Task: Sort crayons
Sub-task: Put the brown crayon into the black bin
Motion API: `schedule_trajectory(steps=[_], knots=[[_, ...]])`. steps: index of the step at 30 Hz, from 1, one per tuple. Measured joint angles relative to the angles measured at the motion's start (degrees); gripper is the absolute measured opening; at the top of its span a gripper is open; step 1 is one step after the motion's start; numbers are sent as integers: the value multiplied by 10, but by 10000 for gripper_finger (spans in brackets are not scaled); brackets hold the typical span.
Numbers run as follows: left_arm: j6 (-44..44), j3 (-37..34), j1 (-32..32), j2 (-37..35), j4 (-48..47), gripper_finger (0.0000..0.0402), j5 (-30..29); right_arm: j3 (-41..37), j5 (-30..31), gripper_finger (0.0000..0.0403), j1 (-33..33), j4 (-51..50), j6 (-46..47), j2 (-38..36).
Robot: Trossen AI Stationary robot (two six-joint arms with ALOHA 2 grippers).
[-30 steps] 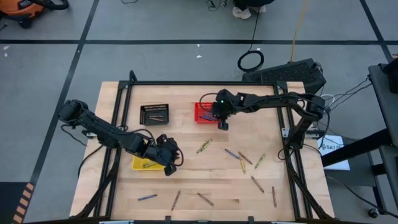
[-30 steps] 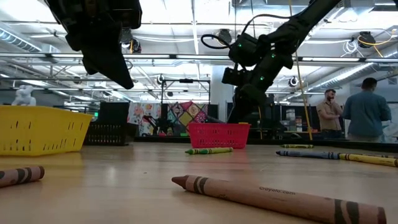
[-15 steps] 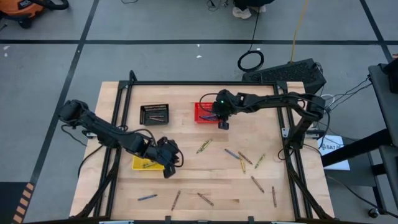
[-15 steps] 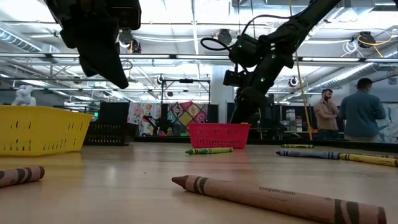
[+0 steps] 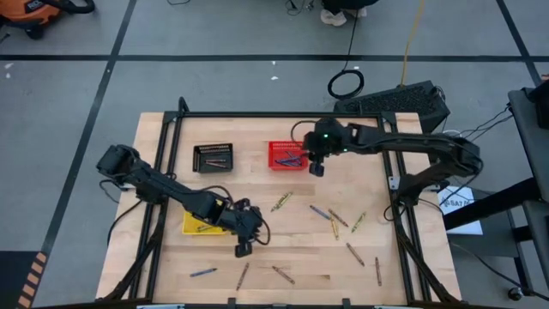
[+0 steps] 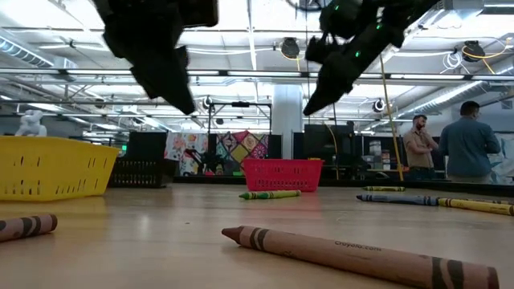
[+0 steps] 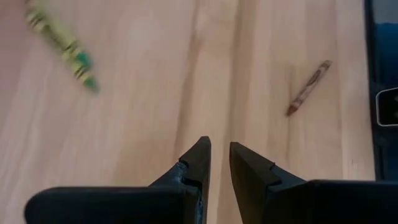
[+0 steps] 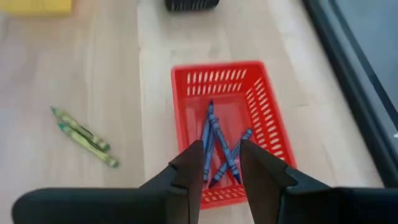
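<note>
A red mesh basket (image 8: 227,118) holds blue crayons (image 8: 217,149). Two yellow-green crayons (image 8: 84,137) with dark banding lie on the pale wood table (image 5: 369,266). The other baskets are yellow (image 5: 199,225) and black (image 5: 213,157). A brown crayon (image 7: 308,87) shows too.

Bright, even light comes from ceiling strip lamps (image 6: 241,32), which glare white in the low view. Shadows on the wooden surface (image 5: 360,275) are soft. A green crayon (image 7: 62,46) is smeared by motion blur in the left wrist view.
</note>
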Motion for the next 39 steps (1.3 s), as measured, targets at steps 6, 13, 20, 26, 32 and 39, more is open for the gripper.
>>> schedule_trajectory(steps=[6, 13, 20, 26, 32, 39], knots=[[49, 73, 0, 55, -6, 63, 20, 0, -1, 91, 7, -42, 53, -72], [63, 138, -1, 94, -4, 63, 37, 0, 0, 91, 17, -72, 95, -134], [106, 195, -22, 149, -3, 63, 64, 0, -2, 91, 20, -102, 128, -164], [123, 238, -31, 196, -50, 63, 77, 0, -2, 91, 20, -103, 128, -167], [124, 274, -32, 243, -60, 63, 104, 0, -2, 91, 19, -108, 127, -167], [138, 284, -39, 273, -57, 63, 107, 0, -2, 91, 19, -106, 127, -167]])
